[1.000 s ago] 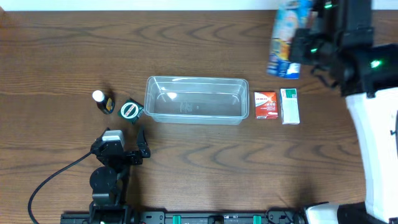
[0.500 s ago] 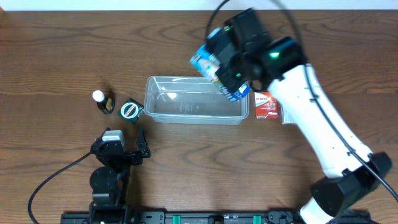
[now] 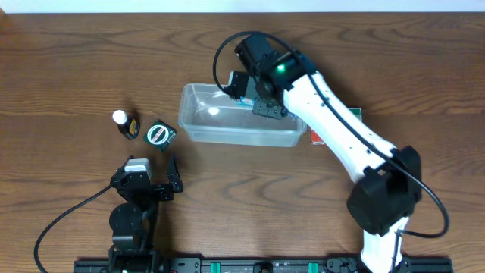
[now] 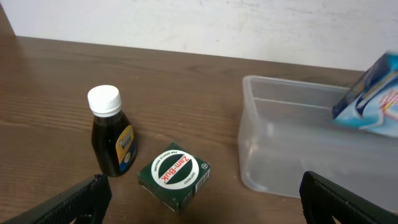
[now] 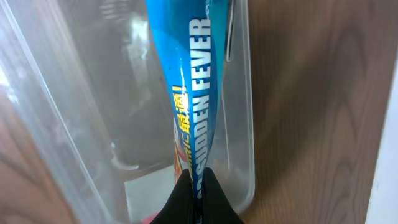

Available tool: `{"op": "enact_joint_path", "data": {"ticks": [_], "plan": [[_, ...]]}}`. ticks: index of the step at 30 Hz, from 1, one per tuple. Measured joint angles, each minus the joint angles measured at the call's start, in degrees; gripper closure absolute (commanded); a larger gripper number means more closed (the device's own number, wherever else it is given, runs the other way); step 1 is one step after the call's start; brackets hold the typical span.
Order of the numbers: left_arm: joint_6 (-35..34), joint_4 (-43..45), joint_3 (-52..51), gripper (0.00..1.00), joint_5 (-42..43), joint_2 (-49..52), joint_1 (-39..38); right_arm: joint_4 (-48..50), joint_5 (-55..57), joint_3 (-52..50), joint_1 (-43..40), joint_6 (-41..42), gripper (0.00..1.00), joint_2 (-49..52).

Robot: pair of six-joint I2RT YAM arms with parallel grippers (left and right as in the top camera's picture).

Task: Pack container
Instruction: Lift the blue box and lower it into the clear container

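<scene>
The clear plastic container (image 3: 204, 125) sits mid-table; it also shows in the left wrist view (image 4: 280, 155) and the right wrist view (image 5: 74, 112). My right gripper (image 5: 199, 186) is shut on a blue packet (image 5: 193, 81) printed "SUDDEN FEVER" and holds it down inside the container, at its far side; the packet's corner shows in the left wrist view (image 4: 373, 93). My right arm (image 3: 265, 72) hangs over the container. My left gripper (image 4: 199, 208) is open and empty, low near the table's front left (image 3: 170, 178).
A small dark bottle with a white cap (image 4: 112, 134) and a green Zam-Buk box (image 4: 175, 174) stand left of the container. A red box edge (image 3: 316, 139) and a green box edge (image 3: 355, 112) peek out beside my right arm.
My right arm swung from the far right to over the container and lowered the blue packet into it. The left arm has not moved.
</scene>
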Motion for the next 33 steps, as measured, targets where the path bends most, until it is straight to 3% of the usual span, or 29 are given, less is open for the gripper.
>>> {"op": "enact_joint_path", "data": {"ticks": [13, 21, 25, 33], "plan": [[0.0, 0.0, 0.0, 0.02, 0.0, 0.0, 0.0, 2.7, 0.3, -0.1, 0.4, -1.4, 0.98, 0.8], [0.0, 0.0, 0.0, 0.02, 0.0, 0.0, 0.0, 3.1, 1.9, -0.1, 0.4, -2.1, 0.82, 1.9], [0.0, 0.0, 0.0, 0.02, 0.0, 0.0, 0.0, 3.3, 4.7, -0.1, 0.9, -2.0, 0.62, 2.3], [0.0, 0.0, 0.0, 0.02, 0.0, 0.0, 0.0, 5.0, 10.7, -0.1, 6.4, -1.7, 0.72, 1.5]]}}
